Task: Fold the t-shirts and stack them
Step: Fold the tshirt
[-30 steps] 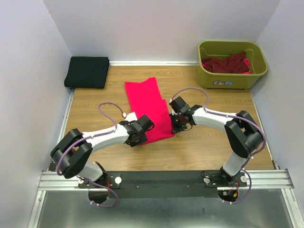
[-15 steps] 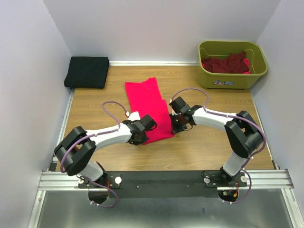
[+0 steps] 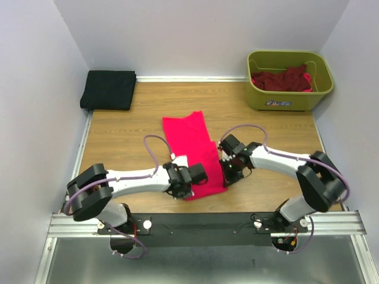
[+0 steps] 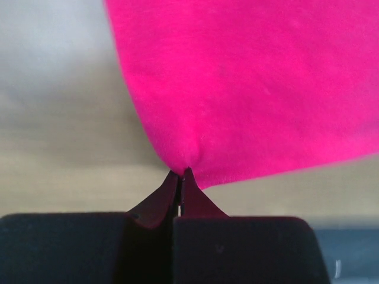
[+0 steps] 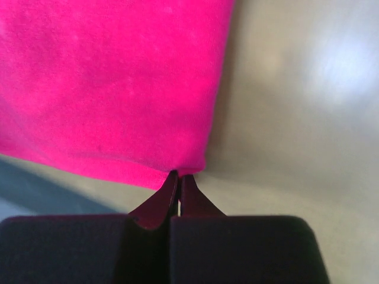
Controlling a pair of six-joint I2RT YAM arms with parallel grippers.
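The left fingers (image 4: 159, 206) have just closed on the near left corner of the pink t-shirt (image 3: 190, 137), matching the right fingers (image 5: 196, 204) pinching the near right corner. The shirt has slid toward 6 o'clock across the counter (image 3: 266, 130), likely ready for a fold.

Wooden table (image 3: 269, 192), light brown top. On it: black t-shirt (image 3: 109, 89), folded, far-left corner; pink-red t-shirt (image 3: 190, 139), a long strip, centre to near edge; olive-green tub (image 3: 284, 99), far-right corner.
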